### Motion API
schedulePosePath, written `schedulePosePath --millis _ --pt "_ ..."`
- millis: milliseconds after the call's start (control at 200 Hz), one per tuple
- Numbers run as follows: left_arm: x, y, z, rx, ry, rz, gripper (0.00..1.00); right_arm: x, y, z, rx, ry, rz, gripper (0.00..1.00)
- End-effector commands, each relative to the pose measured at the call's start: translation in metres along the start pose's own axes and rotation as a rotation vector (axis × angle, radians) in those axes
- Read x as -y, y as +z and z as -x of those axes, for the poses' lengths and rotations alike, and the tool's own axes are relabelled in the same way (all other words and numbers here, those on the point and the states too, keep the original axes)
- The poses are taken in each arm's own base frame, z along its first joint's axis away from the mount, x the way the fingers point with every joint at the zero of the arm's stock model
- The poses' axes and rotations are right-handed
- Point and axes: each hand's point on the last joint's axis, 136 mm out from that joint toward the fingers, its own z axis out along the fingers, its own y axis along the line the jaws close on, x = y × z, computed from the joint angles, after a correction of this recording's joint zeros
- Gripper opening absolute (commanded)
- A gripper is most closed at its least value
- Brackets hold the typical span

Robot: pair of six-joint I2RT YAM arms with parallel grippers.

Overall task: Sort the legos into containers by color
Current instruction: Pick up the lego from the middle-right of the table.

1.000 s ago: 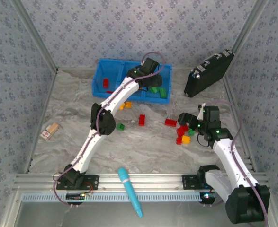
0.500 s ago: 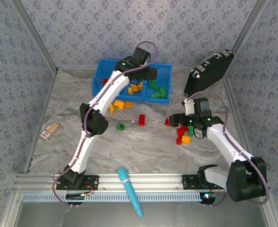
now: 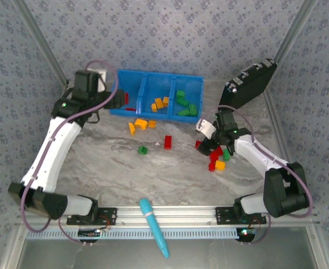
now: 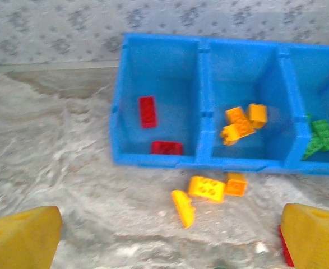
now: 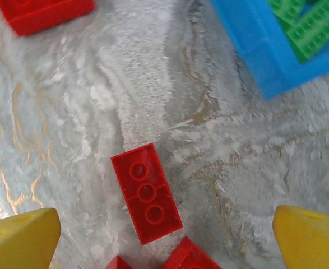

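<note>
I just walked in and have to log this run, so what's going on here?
Two robot arms are sorting lego bricks by color into a blue bin. Red bricks lie in its left compartment, orange-yellow bricks in the middle and green bricks on the right. The left tool is open and empty near the bin's left end. The right tool is open above a loose red brick beside a mixed pile on the table.
</note>
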Motion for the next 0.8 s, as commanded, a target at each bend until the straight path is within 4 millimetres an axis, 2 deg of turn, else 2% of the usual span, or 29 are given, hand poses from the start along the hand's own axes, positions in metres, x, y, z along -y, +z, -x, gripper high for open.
schedulePosePath --millis 0,160,215,335,455,605,795 --pt "-0.025 -0.013 -0.017 0.023 0.004 0.021 1.00 0.006 0.001 -0.001 -0.082 -0.300 0.034 0.99" --pt "-0.053 -0.033 -0.043 0.032 -0.003 0.076 1.00 0.001 0.013 -0.008 -0.148 -0.400 0.139 0.97" --pt "-0.054 -0.038 -0.047 0.054 0.008 0.080 1.00 -0.002 0.016 -0.005 -0.131 -0.392 0.167 0.97" --pt "-0.059 -0.044 -0.051 0.082 0.026 0.101 1.00 -0.023 0.032 -0.018 -0.185 -0.407 0.256 0.96" --pt "-0.060 -0.043 -0.053 0.088 0.032 0.109 1.00 -0.030 0.048 -0.027 -0.215 -0.408 0.289 0.95" --pt "-0.062 -0.037 -0.057 0.074 0.038 0.120 1.00 -0.025 0.067 -0.032 -0.239 -0.391 0.278 0.94" --pt "-0.063 -0.031 -0.060 0.056 0.043 0.126 1.00 -0.020 0.077 -0.040 -0.258 -0.356 0.294 0.83"
